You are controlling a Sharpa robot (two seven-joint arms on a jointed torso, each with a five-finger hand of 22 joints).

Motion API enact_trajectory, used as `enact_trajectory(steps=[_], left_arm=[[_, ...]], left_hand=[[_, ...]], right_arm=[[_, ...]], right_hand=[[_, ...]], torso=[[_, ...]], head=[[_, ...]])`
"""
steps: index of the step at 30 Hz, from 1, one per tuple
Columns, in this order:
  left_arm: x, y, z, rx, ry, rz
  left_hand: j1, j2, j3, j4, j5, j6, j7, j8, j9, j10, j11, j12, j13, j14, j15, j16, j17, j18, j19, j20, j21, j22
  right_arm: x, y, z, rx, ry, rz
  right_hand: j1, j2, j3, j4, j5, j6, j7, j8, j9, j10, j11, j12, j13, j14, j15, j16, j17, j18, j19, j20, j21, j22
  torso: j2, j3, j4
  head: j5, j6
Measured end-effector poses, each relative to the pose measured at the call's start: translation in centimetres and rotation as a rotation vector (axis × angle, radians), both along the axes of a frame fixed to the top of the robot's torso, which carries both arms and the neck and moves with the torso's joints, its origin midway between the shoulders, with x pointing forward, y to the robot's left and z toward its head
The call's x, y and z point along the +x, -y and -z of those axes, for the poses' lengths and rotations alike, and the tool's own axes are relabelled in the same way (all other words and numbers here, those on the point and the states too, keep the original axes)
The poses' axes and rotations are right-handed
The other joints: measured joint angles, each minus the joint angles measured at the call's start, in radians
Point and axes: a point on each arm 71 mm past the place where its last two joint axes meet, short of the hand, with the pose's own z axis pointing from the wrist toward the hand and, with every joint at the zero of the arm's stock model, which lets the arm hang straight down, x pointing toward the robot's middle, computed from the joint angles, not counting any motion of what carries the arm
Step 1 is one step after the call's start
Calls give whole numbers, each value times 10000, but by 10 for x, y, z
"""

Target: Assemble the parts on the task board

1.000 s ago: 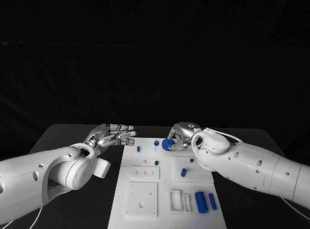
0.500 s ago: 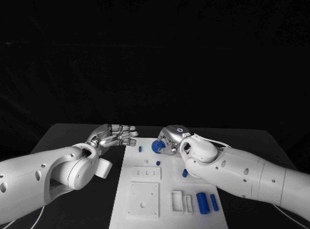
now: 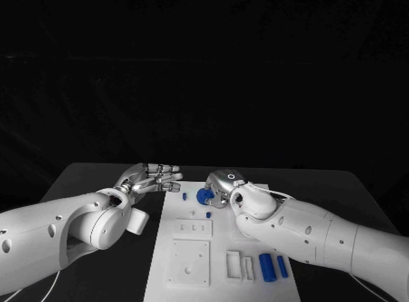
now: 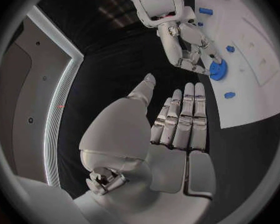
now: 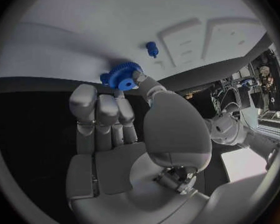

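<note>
Right robot hand point(image 3: 221, 187) pinches one blue gear point(image 3: 204, 196).

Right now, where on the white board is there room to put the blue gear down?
Bare board lies between the raised blocks and the right arm. It is crowded at the far end, where the right hand holds the blue gear near small blue pegs.

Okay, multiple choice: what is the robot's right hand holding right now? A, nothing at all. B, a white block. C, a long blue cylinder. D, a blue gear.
D: the right hand pinches a blue gear at its fingertips over the far end of the task board, clearest in the right wrist view.
</note>
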Motion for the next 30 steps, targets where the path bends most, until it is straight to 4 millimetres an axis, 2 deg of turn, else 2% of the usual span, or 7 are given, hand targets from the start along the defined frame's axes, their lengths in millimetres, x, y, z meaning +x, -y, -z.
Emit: enact_trajectory(steps=[12, 19, 21, 23, 25, 29, 30], left_arm=[[0, 0, 0, 6, -3, -4], [0, 1, 0, 4, -5, 10], [0, 0, 0, 6, -6, -3], [0, 0, 0, 7, -7, -12], [0, 0, 0, 3, -13, -16], [0, 0, 0, -9, -33, -23], [0, -1, 0, -12, -40, -25]], left_hand=[[0, 0, 0, 0, 0, 0, 0, 0, 0, 0, 0, 0, 0, 0, 0, 0, 0, 0, 0, 0, 0, 0], [0, 0, 0, 0, 0, 0, 0, 0, 0, 0, 0, 0, -1, 0, 0, 0, 0, 0, 0, 0, 0, 0], [0, 0, 0, 0, 0, 0, 0, 0, 0, 0, 0, 0, -1, 0, 0, 0, 0, -1, 0, 0, 0, 0], [-2, -2, 0, 0, 0, 0, 0, 0, 0, 0, 0, 0, -1, 0, 0, 0, 0, -1, 0, 0, 0, 0], [-42, -42, 0, 0, 0, 0, 0, 0, 0, 0, 0, 0, 0, 0, 0, 0, 0, 0, 0, 0, 0, 0], [-67, -67, 23, 23, 0, -35, -35, 0, 0, -74, 0, 0, 0, -38, 38, 0, 0, 0, 0, 0, 0, -5], [-67, -67, 28, 29, 0, -69, -2, 0, 0, -74, 0, 0, 0, -38, 38, 0, 0, 0, 0, 0, 0, -9]], right_arm=[[4, -4, 6, -98, 13, 56], [5, -5, 8, -100, -30, 72], [5, -5, 9, -90, -65, 80], [5, -4, 10, -61, -139, 107], [5, -3, 11, -19, -205, 123], [6, -3, 12, 73, -340, 127], [6, -3, 12, 92, -397, 128]], right_hand=[[-40, -39, -1, 0, -77, -207, 101, 1, 3, -23, 24, -250, -182, -1, 0, -158, -156, -27, 0, 0, -117, -1], [-131, -126, -144, 167, -71, -496, 138, 7, 22, -167, 52, -402, -320, -1, 1, -255, -238, -32, 0, 0, -260, -2], [-268, -107, -395, 421, -159, -755, 142, 36, 19, -189, 33, -402, -356, -1, 1, -255, -245, -30, 0, 0, -269, -2], [-622, -36, -598, 1065, -913, -816, 140, 35, 7, -203, 18, -401, -356, -1, 1, -255, -223, -30, 0, 0, -269, -3], [-851, -9, -593, 1404, -1301, -868, 118, 34, 2, -203, 18, -401, -364, -1, 1, -255, -196, -30, 0, 0, -269, -3], [-1373, -76, -395, 2204, -1393, -970, 101, 33, -1, -203, 19, -401, -364, -39, -37, -255, -138, -30, 37, -37, -269, -3], [-1488, -184, -210, 2393, -1393, -1005, 114, 33, -1, -202, 18, -401, -364, -39, -37, -255, -100, -29, 32, -42, -269, -3]], torso=[[-3, 5, -32], [-5, 9, -12], [-8, 9, -14], [-9, 8, -20], [-10, 7, -27], [-10, 8, -33], [-10, 7, -33]], head=[[52, -30], [48, -40], [49, -46], [58, -50], [65, -57], [69, -58], [69, -58]])
